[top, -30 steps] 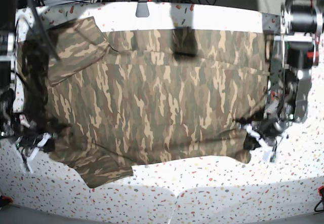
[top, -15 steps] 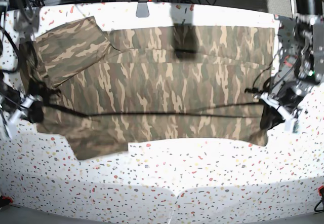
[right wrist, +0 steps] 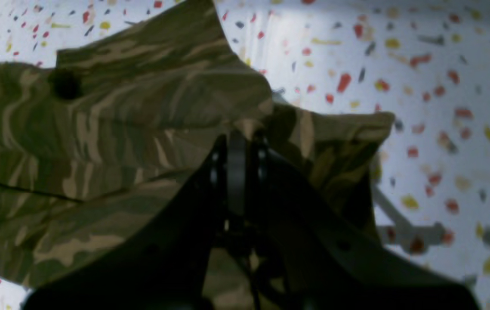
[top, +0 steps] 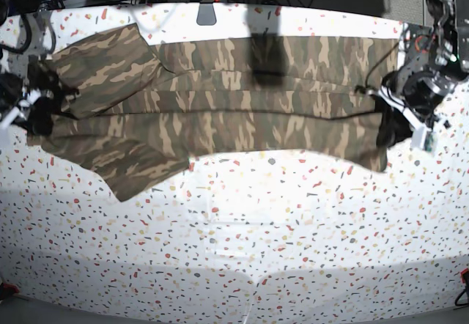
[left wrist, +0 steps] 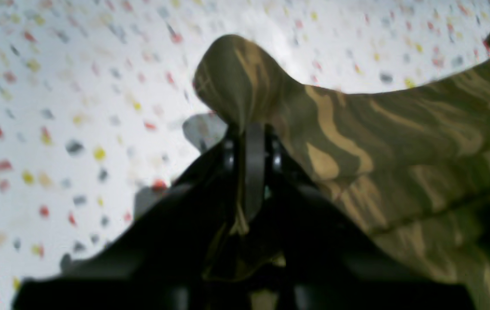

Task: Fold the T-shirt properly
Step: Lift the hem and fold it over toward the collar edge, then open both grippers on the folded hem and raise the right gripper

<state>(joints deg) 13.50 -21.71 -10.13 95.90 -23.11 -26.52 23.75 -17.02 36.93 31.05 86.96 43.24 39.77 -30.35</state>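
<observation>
The camouflage T-shirt (top: pixel 220 97) lies across the far half of the speckled table (top: pixel 242 229), its near edge lifted and carried back over the rest. At the base view's right side, my left gripper (top: pixel 387 124) is shut on a corner of the shirt. The left wrist view shows cloth (left wrist: pixel 378 142) bunched over the closed left gripper (left wrist: pixel 249 142). My right gripper (top: pixel 38 113) on the base view's left is shut on the other corner, near a sleeve (top: pixel 102 67). In the right wrist view the fabric (right wrist: pixel 120 120) drapes from the closed right gripper (right wrist: pixel 236 146).
Cables and dark equipment line the table's far edge, with a small grey mount (top: pixel 207 12) in the middle. A dark patch (top: pixel 267 56) sits on the shirt near the back. A white bracket (right wrist: pixel 404 232) shows beside the right gripper.
Both grippers have moved toward the back of the table, taking the shirt's near edge with them. The near half of the table has come uncovered.
</observation>
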